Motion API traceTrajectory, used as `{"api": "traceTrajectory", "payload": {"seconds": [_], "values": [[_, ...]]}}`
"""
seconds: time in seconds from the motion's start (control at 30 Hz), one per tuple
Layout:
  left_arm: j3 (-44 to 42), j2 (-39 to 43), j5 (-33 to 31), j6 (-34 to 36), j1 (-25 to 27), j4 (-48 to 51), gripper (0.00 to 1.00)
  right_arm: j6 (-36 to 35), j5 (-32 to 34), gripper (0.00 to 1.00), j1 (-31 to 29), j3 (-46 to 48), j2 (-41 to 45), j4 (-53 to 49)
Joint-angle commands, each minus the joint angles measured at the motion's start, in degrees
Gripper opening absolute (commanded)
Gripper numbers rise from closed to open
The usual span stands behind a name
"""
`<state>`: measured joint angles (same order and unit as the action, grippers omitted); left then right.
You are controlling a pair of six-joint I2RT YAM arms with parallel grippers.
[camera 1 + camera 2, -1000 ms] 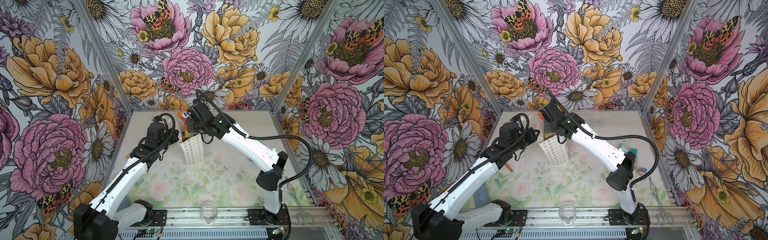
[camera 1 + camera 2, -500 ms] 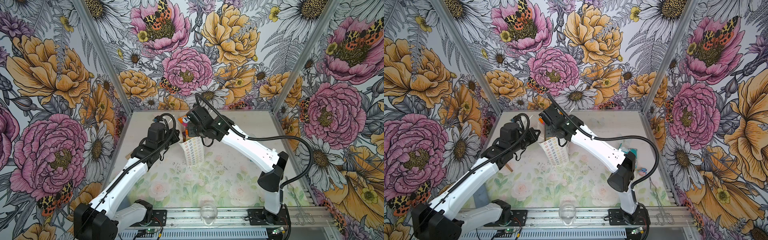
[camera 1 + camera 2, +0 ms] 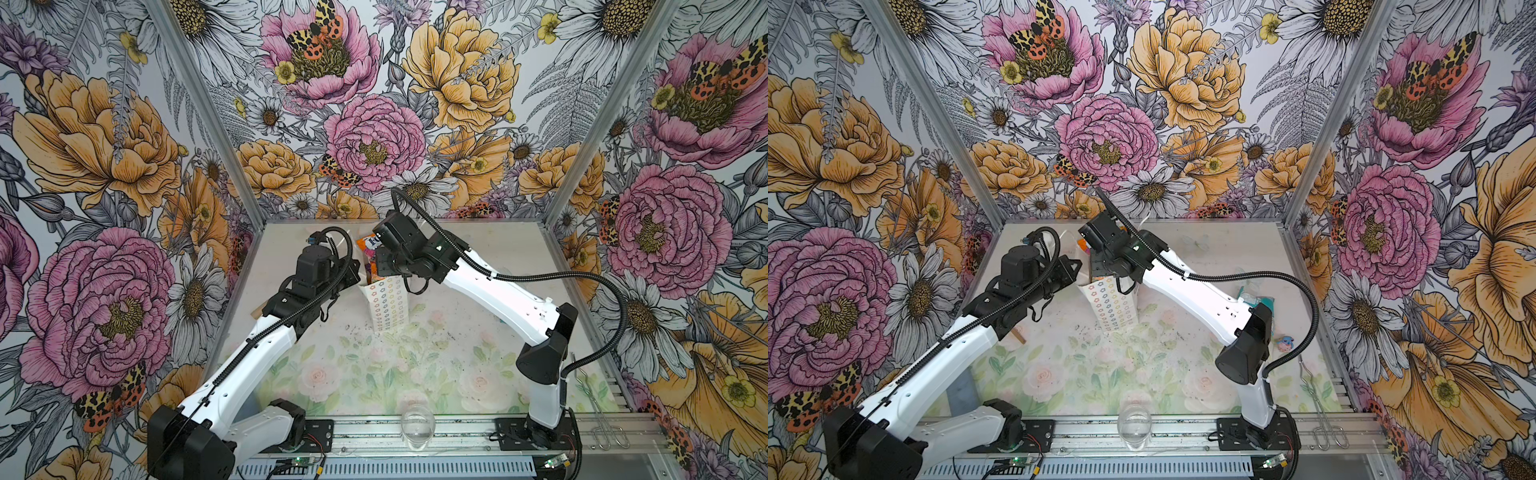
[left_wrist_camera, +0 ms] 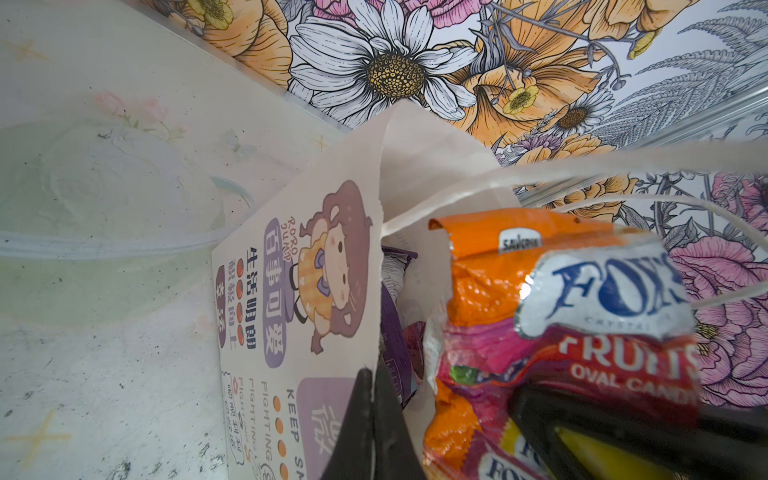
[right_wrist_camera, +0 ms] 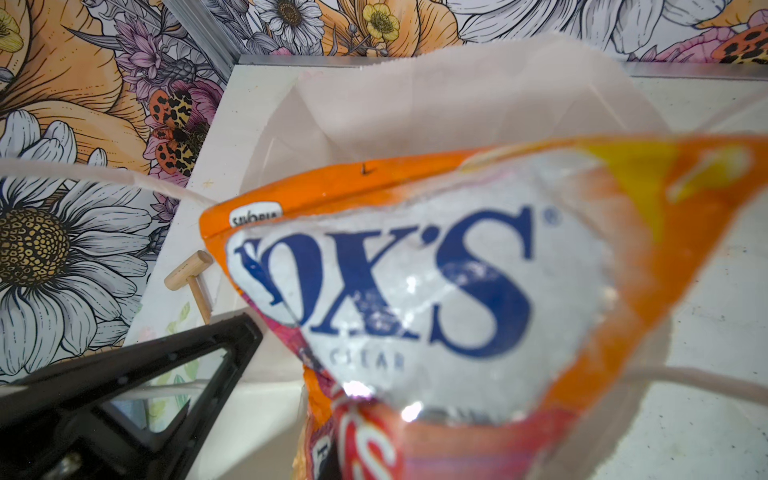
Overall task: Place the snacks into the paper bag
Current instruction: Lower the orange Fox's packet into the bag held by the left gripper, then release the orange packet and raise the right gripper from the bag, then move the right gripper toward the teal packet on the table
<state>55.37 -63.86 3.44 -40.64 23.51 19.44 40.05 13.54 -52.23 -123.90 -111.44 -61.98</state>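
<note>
Looking in from the front rail, you had the clear glass (image 3: 417,430) nearest and a teal packet (image 3: 1264,301) beside your right elbow. Farther in, your left gripper (image 4: 368,399) was clenched on the rim of the paper bag (image 3: 388,303). An orange FOX'S packet (image 5: 415,282) stood in the bag's mouth at your right gripper (image 3: 378,266); whether that one gripped it could not be told.

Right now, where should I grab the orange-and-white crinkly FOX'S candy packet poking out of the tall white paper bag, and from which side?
Probably the flat orange strip along its top, coming down from above. The orange-and-white FOX'S packet stands upright with most of it above the rim of the white paper bag; the paper walls block the sides only lower down. Mind the white cord handles nearby.
</note>
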Motion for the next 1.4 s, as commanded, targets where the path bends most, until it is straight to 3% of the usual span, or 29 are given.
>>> {"api": "traceTrajectory", "payload": {"seconds": [0.0,0.17,0.57,0.73,0.87,1.0,1.23,1.37], "values": [[-0.4,0.6,-1.7,-0.8,0.4,-3.3,0.00,0.5,-1.1,0.21,-0.3,-2.0,1.2,1.2],[-0.3,0.4,-1.9,-0.8,0.3,-3.2,0.00,0.2,-1.1,0.31,-0.3,-2.5,1.2,1.2],[-0.3,0.0,-1.9,-0.8,0.3,-3.2,0.00,-3.6,-2.9,0.45,-0.2,-5.2,1.5,1.2],[-0.3,0.1,-2.2,-0.8,0.2,-3.2,0.00,-9.5,-7.9,0.52,0.4,-7.8,2.2,1.1],[-0.2,0.0,-2.2,-0.8,0.1,-3.3,0.00,-12.3,-17.2,0.59,3.0,-7.5,4.3,0.6],[-0.3,0.0,-2.0,-0.8,0.1,-3.3,0.00,-13.4,-22.2,0.62,5.8,-6.1,7.3,-1.3],[-0.1,0.4,-2.0,-0.7,-0.3,-3.0,0.00,-19.4,-22.4,0.65,8.9,-2.3,14.8,-8.4],[-0.3,0.5,-2.0,-0.8,-0.4,-3.0,0.00,-21.7,-18.3,0.68,10.2,3.4,20.9,-11.5]]}}
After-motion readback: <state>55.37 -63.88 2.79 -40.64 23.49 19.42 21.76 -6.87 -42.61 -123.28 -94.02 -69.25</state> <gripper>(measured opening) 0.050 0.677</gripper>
